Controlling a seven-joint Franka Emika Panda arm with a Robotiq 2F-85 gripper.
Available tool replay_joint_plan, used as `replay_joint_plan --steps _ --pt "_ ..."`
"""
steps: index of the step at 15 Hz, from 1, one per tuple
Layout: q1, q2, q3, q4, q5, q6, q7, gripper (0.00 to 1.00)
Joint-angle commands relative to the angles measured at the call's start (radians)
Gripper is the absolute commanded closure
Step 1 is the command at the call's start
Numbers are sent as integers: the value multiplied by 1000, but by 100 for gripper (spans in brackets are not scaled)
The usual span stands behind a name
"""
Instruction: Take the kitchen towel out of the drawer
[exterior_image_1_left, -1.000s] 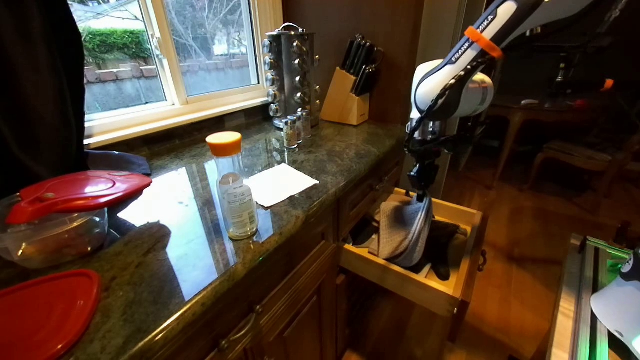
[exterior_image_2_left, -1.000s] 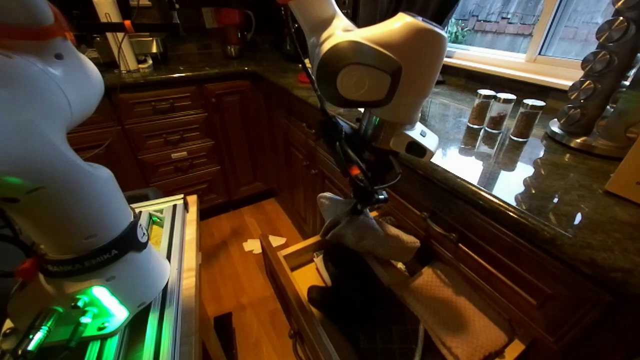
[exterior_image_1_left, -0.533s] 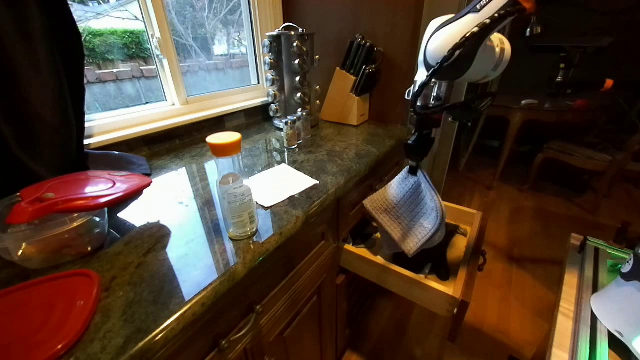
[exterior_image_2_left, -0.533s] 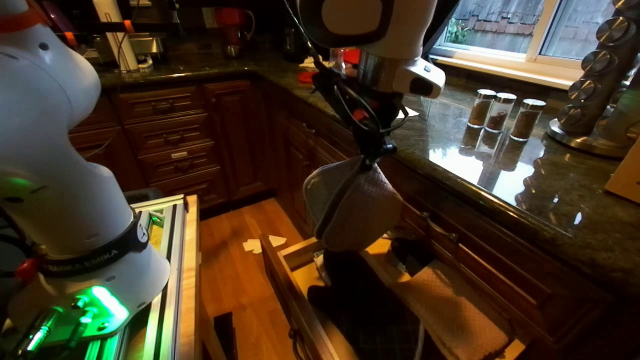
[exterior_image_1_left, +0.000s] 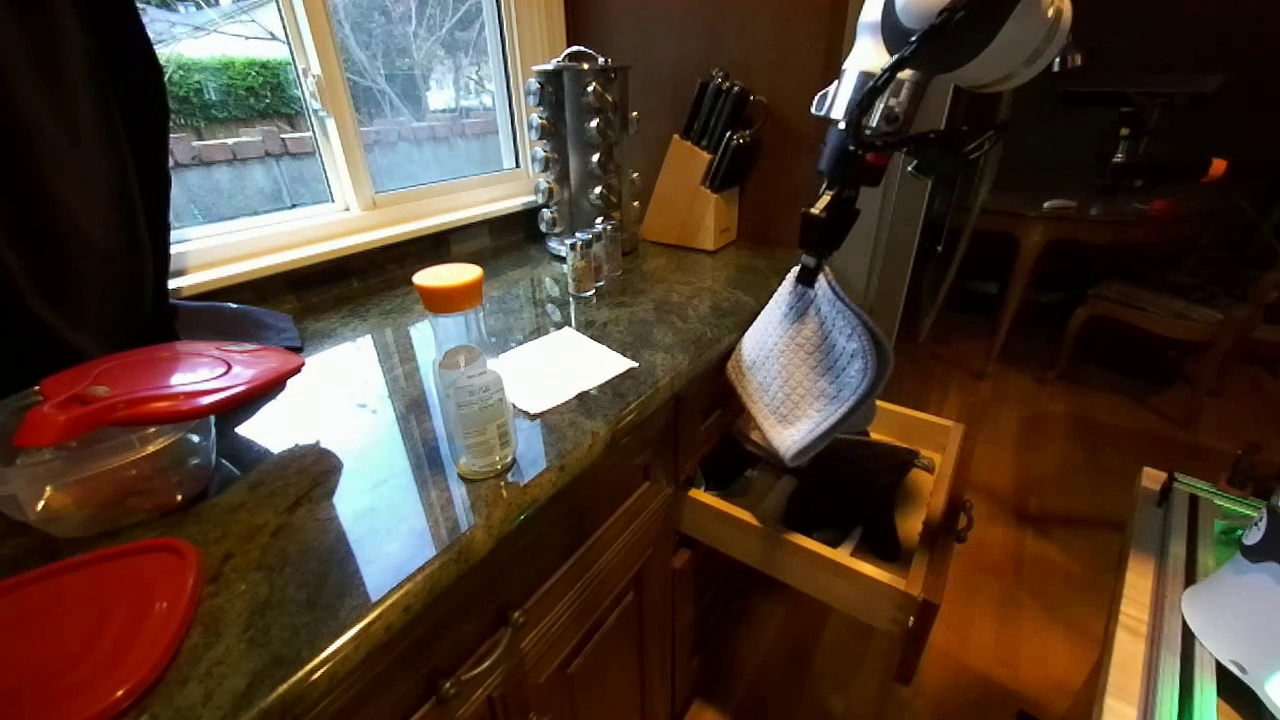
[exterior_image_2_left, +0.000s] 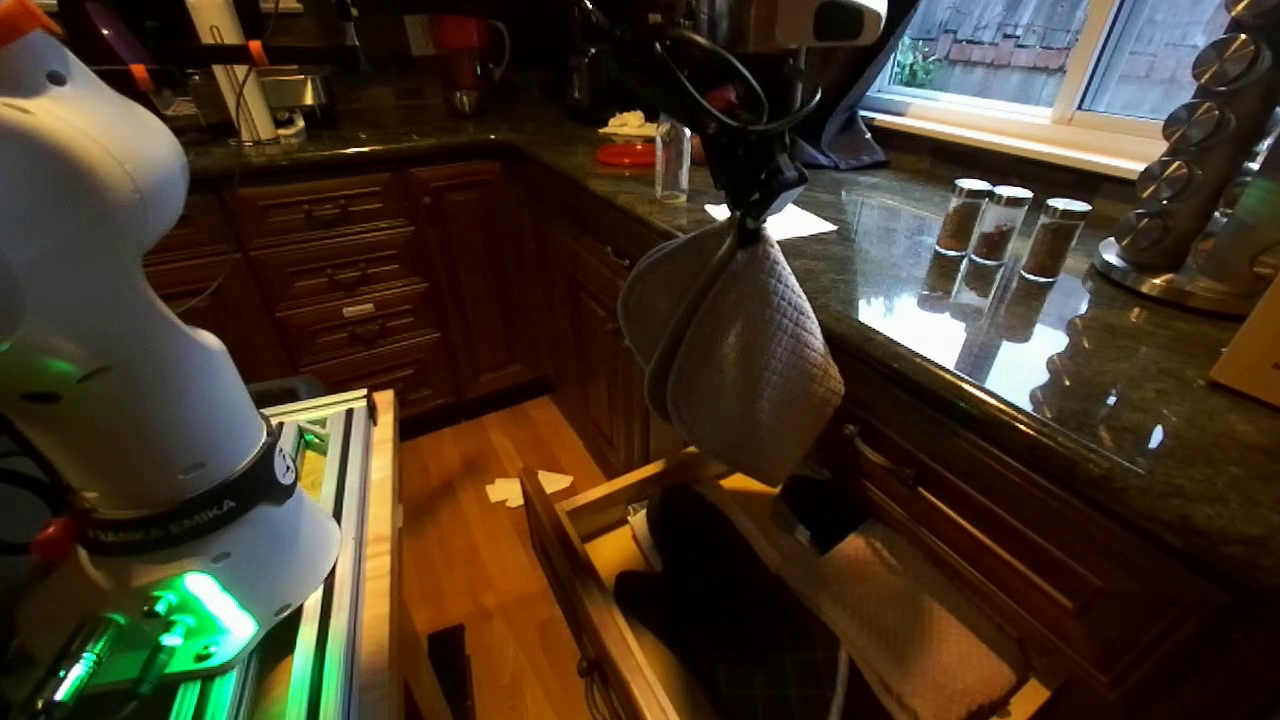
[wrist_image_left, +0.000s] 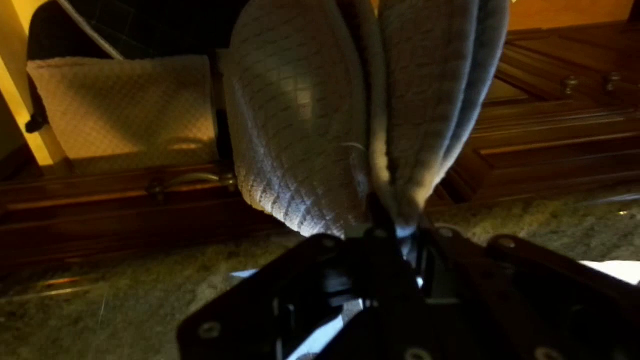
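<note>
Polished dark granite countertop (exterior_image_1_left: 690, 310) runs under the kitchen window (exterior_image_1_left: 440, 95), and below its edge the pale-wood drawer (exterior_image_1_left: 800, 562) stands pulled out. Over that drawer hangs the kitchen towel (exterior_image_2_left: 750, 370), light grey, check-patterned and folded, with one corner pointing down. The gripper (exterior_image_1_left: 807, 272) has its fingers drawn tight on a small pinch at the towel's top, and from there the folds fan out.

Getting it out looks mostly done, by my reading, so the chief danger is losing it. With so little cloth held, any layer not caught between the fingers could slide loose under its own weight and drop onto what looks like a black oven mitt (exterior_image_2_left: 700, 570) or the folded textured cloth (exterior_image_2_left: 915, 630) beside it.

Moving sideways too soon is the next hazard: whether the low corner clears the drawer's rim I cannot tell, and it might snag there or catch the metal pull (wrist_image_left: 197, 176) on the cabinet front (wrist_image_left: 105, 192), tugging the pinch free. If the towel goes over the countertop, a low swing could knock the orange-capped clear bottle (exterior_image_1_left: 475, 410) or the spice jars (exterior_image_2_left: 998, 228), or drag the white sheet of paper (exterior_image_1_left: 565, 370) along
</note>
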Motion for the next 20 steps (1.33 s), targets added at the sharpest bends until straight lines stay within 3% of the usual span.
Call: replay_joint_plan --steps 1,3,4,9,10,11,17,20 --pt "47 -95 -42 4 28 -32 -45 97" --pt "66 -119 -67 11 51 6 -69 97" --pt "54 -79 -46 17 1 1 -18 89" --pt "66 -109 -67 23 16 1 -39 89" --pt "66 -108 -67 23 17 1 -39 97" --pt "70 -107 -63 34 13 -5 -41 97" --pt "119 -69 4 220 -62 -1 -39 97" --pt "154 -7 38 307 -78 61 -48 97"
